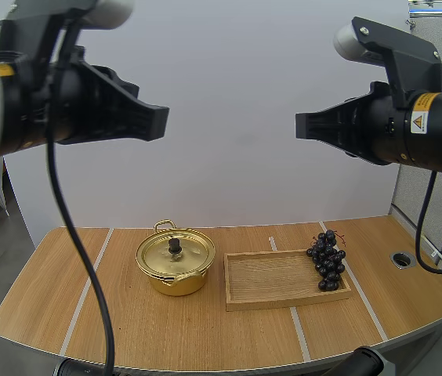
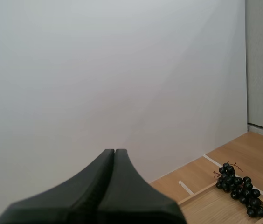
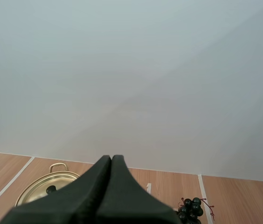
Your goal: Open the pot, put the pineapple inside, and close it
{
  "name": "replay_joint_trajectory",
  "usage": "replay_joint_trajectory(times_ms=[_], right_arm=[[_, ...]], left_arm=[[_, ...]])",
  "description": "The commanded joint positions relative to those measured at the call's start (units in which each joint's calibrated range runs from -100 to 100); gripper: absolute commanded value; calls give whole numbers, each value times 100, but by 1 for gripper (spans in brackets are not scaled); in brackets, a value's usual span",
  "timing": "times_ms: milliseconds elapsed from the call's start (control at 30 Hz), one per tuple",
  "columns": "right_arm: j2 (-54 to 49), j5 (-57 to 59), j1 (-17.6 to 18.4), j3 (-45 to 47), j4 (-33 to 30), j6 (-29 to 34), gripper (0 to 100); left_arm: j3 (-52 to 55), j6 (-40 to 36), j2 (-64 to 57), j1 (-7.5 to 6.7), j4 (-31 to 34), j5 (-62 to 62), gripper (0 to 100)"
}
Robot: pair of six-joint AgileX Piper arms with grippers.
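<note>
The pot (image 1: 175,265) stands near the middle of the desk (image 1: 45,309), a little toward its left edge. It is golden, and one loop handle points at the far edge. Its lid (image 1: 158,254) sits closed on it, with a black knob in the centre.

Just beside the pot, toward the desk's right edge, a wooden tray (image 1: 272,280) lies flat, close to the pot but not touching it. The fruit on the desk is a bunch of grapes (image 1: 327,260), dark, almost black. It lies along the tray's right end, from the far right corner down toward the near one.

Both arms hang high above the desk, well apart from everything on it. The left fingers (image 2: 114,154) are pressed together into one dark wedge and hold nothing; past them the left wrist view shows the grapes on the tray's end. The right fingers (image 3: 111,159) are likewise closed on nothing, and beyond them are the pot's lid and the grapes. In the high view the left fingers (image 1: 161,123) and right fingers (image 1: 302,125) point toward each other over the desk.
</note>
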Motion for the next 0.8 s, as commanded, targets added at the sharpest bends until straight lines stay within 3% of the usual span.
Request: replay_joint_trajectory(times_ms=[0,167,467,767], right_arm=[[-141,-94,-99,149,-61,13,0],[-146,-110,-286,364,-41,90,0],[-655,-511,-620,577,-16,128,0],[-1338,-1049,-1031,577,8,128,0]], left_arm=[[12,-57,-655,-7,-90,-346,0],[12,-32,-1183,-7,98,-1042,0],[12,-187,-1666,-7,575,-1046,0],[12,-897,-1733,146,1062,-1164,0]])
